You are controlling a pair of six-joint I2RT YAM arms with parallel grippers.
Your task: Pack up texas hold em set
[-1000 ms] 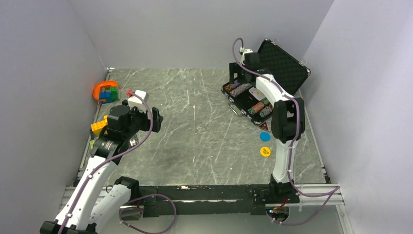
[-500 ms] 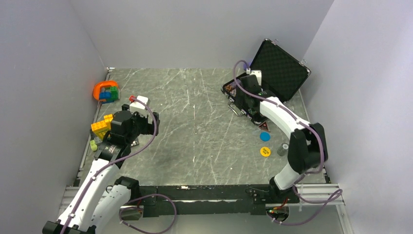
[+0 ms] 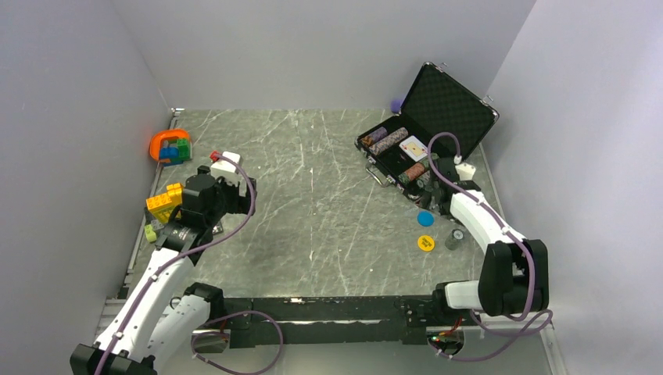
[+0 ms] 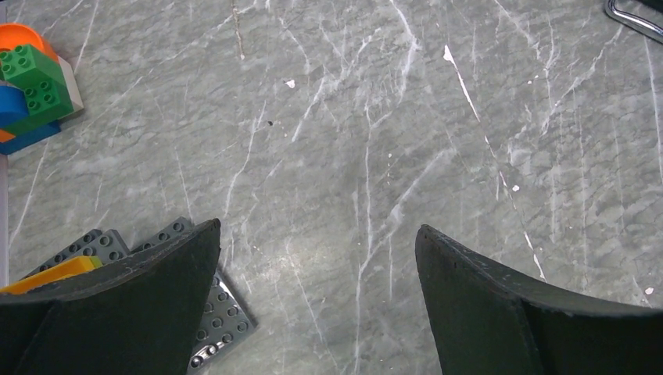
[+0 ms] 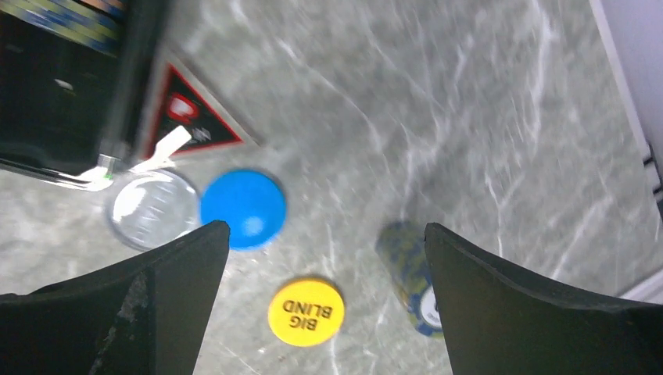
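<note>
The black briefcase (image 3: pixel 406 156) stands open at the back right, lid (image 3: pixel 455 100) up, with chip stacks and a card deck (image 3: pixel 412 146) in its foam. On the table in front lie a blue disc (image 3: pixel 425 218), a yellow "BIG BLIND" disc (image 3: pixel 424 243) and a blue-yellow chip stack (image 3: pixel 453 238). My right gripper (image 3: pixel 435 190) is open and empty, hovering by the case's near corner. The right wrist view (image 5: pixel 325 228) shows the blue disc (image 5: pixel 243 208), yellow disc (image 5: pixel 306 312) and chip stack (image 5: pixel 414 277) below the jaws. My left gripper (image 3: pixel 247 195) (image 4: pixel 318 226) is open and empty over bare table.
A clear disc (image 5: pixel 152 208) and a red-black triangular card (image 5: pixel 188 125) lie by the case edge. An orange ring with toy blocks (image 3: pixel 170 145), yellow blocks (image 3: pixel 160 203) and a grey studded plate (image 4: pixel 211 312) sit at the left. A purple thing (image 3: pixel 396 103) shows behind the case.
My right arm has swung back from over the briefcase toward the near right, its gripper now above the loose discs. The case's contents are uncovered. My left arm shifted slightly.
</note>
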